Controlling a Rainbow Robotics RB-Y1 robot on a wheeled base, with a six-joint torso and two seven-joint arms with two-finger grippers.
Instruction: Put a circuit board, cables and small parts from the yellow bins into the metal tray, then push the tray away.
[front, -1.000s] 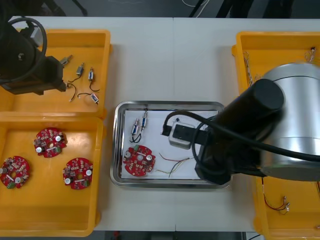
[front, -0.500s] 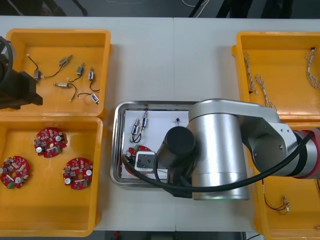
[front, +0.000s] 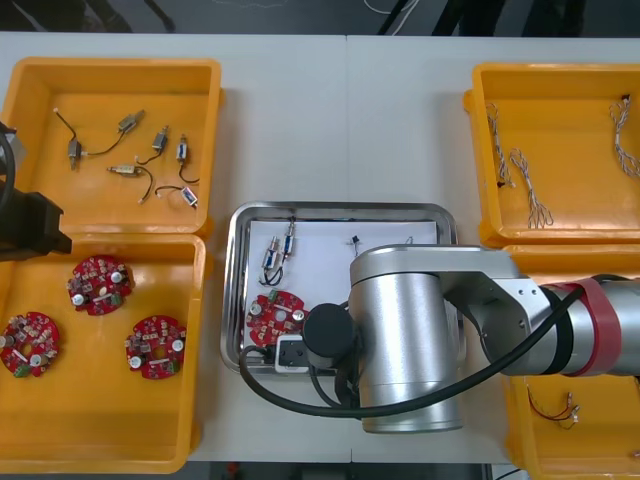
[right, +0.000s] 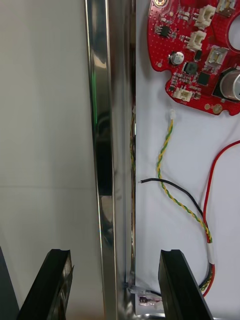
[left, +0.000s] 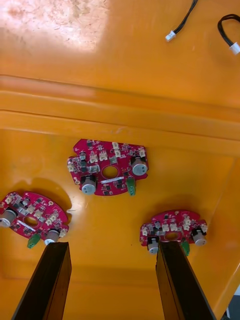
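**Steel tray loaded, rim between spread jaws**

Right gripper (right: 115, 252) hangs released, its jaws spread astride the near rim of the tray (right: 107, 125). One finger is outside over the table (right: 45, 125), the other inside over the white floor. Beyond the inner finger lie the cables (right: 160, 165) and, farther on, the circuit board (right: 185, 30).

Stiff, thin and smooth, the tray should slide easily. I judge a slow push against the rim wall best, since the load is light and loose.

Left gripper (left: 112, 245) waits, jaws spread and bare, over boards (left: 107, 167) in a bin (left: 120, 107).

From above, the right arm (front: 410, 340) covers the tray's near half. Whether a finger touches the rim I cannot tell.
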